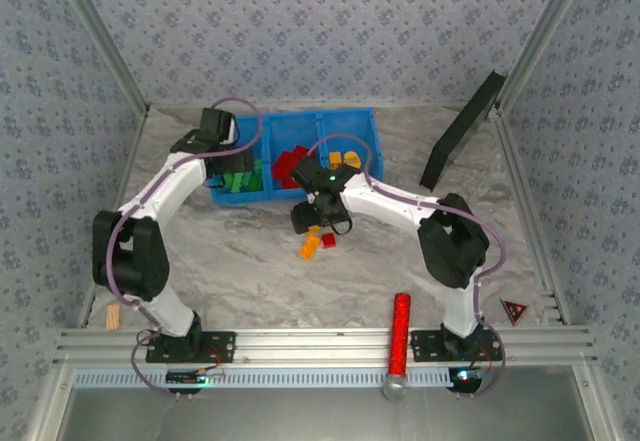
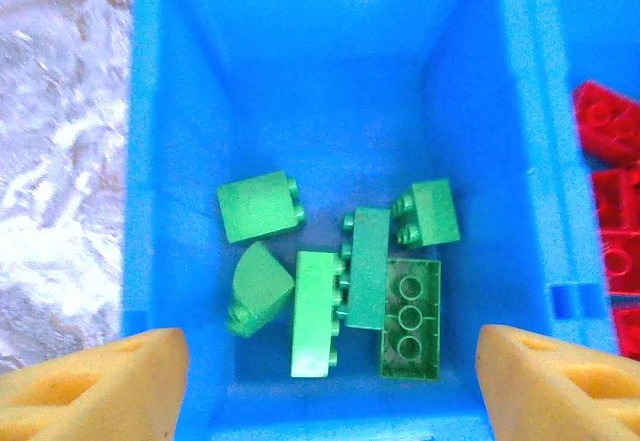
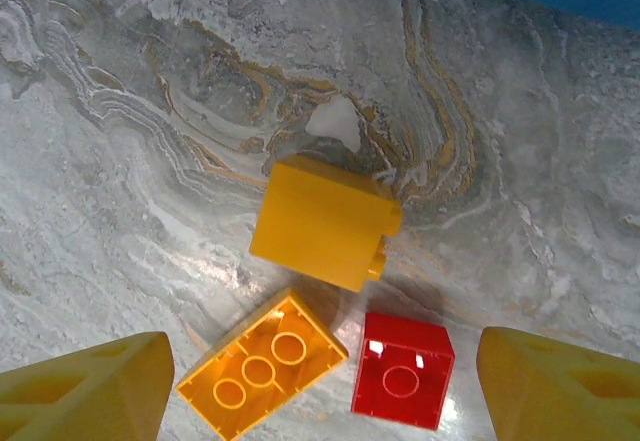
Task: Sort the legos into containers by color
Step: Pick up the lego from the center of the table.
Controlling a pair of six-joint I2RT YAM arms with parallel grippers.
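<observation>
While two arms work a marble table [image 1: 250,271]: sorting part done.
Tray [image 1: 250,197]: blue, upper centre of the overhead view.
Left compartment [image 2: 300,81]: six green bricks [image 2: 340,281], loose on its floor.
Middle compartment [image 1: 298,129]: red bricks [image 1: 292,161].
Right compartment [image 1: 357,131]: orange-yellow bricks [image 1: 345,159].
Left pincer [image 2: 330,386]: wide, empty, above the green bricks.
Right pincer [image 3: 320,391]: wide, empty, above three loose bricks on the table, just below the tray.
Loose bricks: yellow brick [image 3: 325,223] on its side; second yellow brick [image 3: 262,366] underside up; red brick [image 3: 402,369] underside up, just beside it.
</observation>
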